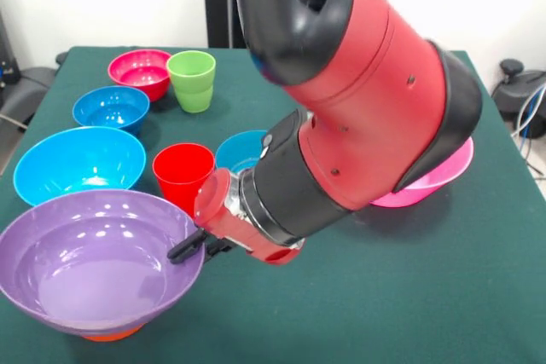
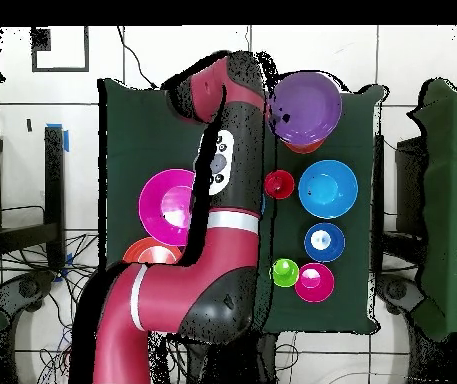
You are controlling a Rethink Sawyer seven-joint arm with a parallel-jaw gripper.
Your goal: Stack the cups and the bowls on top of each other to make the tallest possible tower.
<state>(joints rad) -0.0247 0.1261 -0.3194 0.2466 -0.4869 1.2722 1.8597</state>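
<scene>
A big purple bowl (image 1: pixel 94 262) (image 2: pixel 307 108) stands at the near left over an orange bowl (image 1: pixel 111 335), of which only a sliver shows. My gripper (image 1: pixel 198 245) straddles the purple bowl's right rim, one black finger inside and one outside, shut on it. Just behind it is the red cup (image 1: pixel 182 175) (image 2: pixel 279 185). The light green cup (image 1: pixel 192 80) (image 2: pixel 285 272) stands far back beside a small magenta bowl (image 1: pixel 141 70). The hot-pink bowl (image 1: pixel 431 181) (image 2: pixel 167 205) is largely covered by my arm. I cannot tell whether anything is nested in it as a tower.
A large light blue bowl (image 1: pixel 78 164) (image 2: pixel 328 188) and a smaller blue bowl (image 1: pixel 111 108) (image 2: pixel 324 241) sit along the left. Another blue bowl (image 1: pixel 241 151) peeks out behind my wrist. A second orange bowl (image 2: pixel 147 252) lies near the robot's base.
</scene>
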